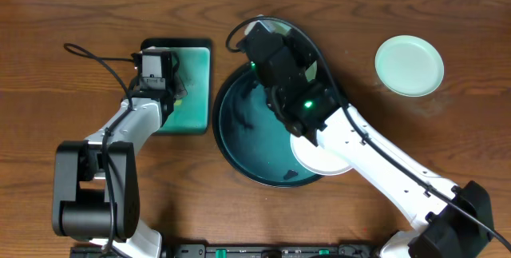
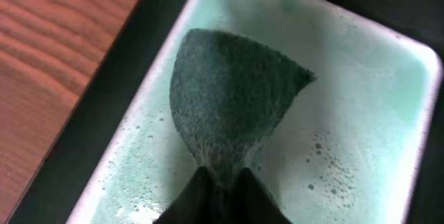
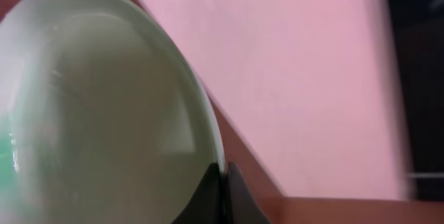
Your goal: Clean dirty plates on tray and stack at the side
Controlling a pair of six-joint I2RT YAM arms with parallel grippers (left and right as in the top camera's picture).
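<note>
While left gripper point(image 2: 220, 182) pinches sponge point(image 2: 229, 92) over soapy dish point(image 2: 361, 113), right gripper point(image 3: 223, 182) clamps mint plate point(image 3: 90, 113) rim above tray point(image 1: 239, 142); white plate point(image 1: 318, 160) on tray.

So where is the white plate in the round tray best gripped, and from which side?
At its rim, coming from the lower-right side of the tray in the overhead view. The white plate is thin and shallow, so only its edge can be pinched, and there that edge seems to lie over the tray's rim, leaving room for a finger beneath.
</note>
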